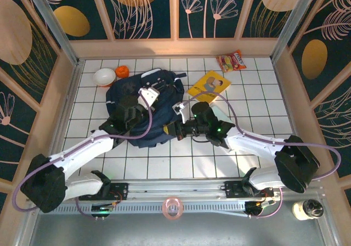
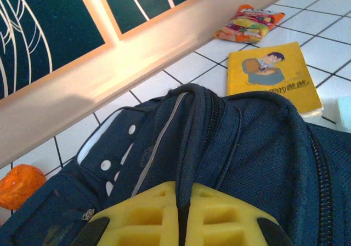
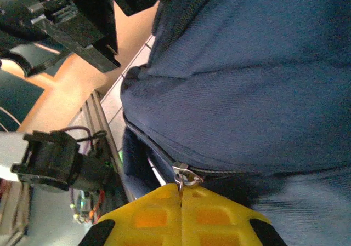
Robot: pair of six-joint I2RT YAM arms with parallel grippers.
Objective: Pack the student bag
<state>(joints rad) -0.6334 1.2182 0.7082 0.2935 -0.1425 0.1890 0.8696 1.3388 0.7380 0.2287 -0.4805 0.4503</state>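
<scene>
From above, the navy backpack (image 1: pixel 143 108) lay on the white tiled table (image 1: pixel 258 147), left of centre, and both arms reached onto it. The left end effector (image 1: pixel 156 90) sat on the far part of the backpack, and the right end effector (image 1: pixel 173 130) met its near right edge. A white bowl (image 1: pixel 104 76) and a small orange thing (image 1: pixel 122 70) stood just beyond the backpack on the far left. A yellow book (image 1: pixel 209 85) lay just to its right, and a snack packet (image 1: pixel 231 61) lay farther off near the far wall.

In the left wrist view, the left end effector (image 2: pixel 184 194) had its yellow fingers (image 2: pixel 142 213) pressed together against the backpack (image 2: pixel 258 147). I could not tell whether any fabric was pinched between them. The book (image 2: pixel 274 79) and the snack packet (image 2: pixel 249 24) lay on the tiles beyond, and the orange thing (image 2: pixel 19 184) showed at the left edge.

In the right wrist view, the right end effector (image 3: pixel 180 194) was closed, its yellow fingers (image 3: pixel 219 216) together. The metal zipper pull (image 3: pixel 185 176) of the backpack (image 3: pixel 247 81) was caught at their tips.
</scene>
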